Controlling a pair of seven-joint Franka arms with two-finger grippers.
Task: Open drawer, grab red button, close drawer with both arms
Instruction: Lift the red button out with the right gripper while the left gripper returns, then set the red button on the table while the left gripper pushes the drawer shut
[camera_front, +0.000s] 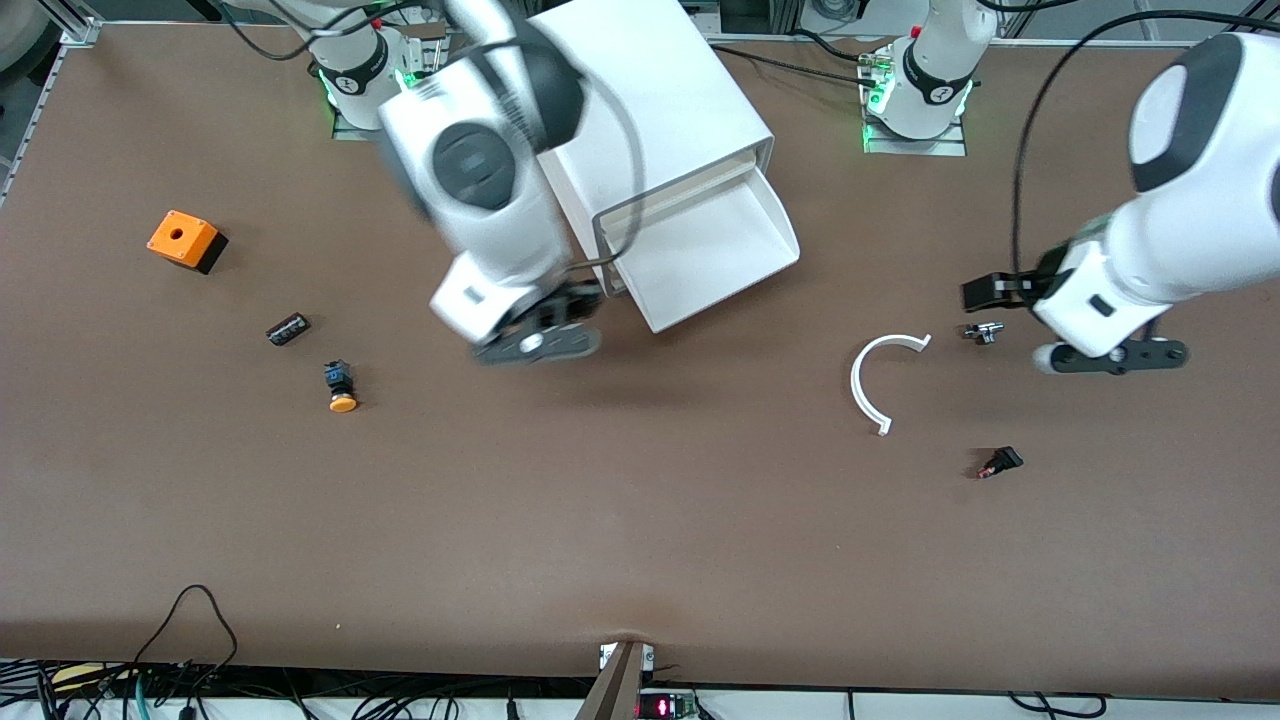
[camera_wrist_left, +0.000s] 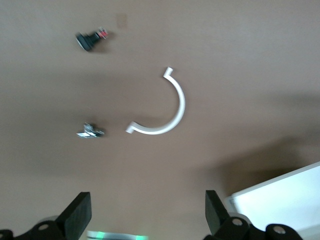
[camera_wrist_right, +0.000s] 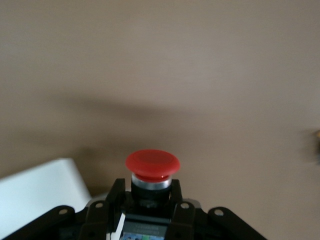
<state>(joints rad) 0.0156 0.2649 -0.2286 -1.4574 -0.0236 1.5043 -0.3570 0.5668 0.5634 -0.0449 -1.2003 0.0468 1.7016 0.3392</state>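
The button (camera_wrist_right: 152, 172) sits pinched in the right gripper (camera_wrist_right: 150, 200), jaws pressed on its black body below the red cap, held over the counter (camera_front: 640, 520) just beside the open drawer (camera_front: 715, 255). It looks small, rigid and light; the smooth cap would likely slip, so the body is the safer hold. The left gripper (camera_wrist_left: 145, 215) moves with jaws spread, over the counter near the left arm's end.

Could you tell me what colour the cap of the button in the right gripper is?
Red; the button cap shows best in the right wrist view.
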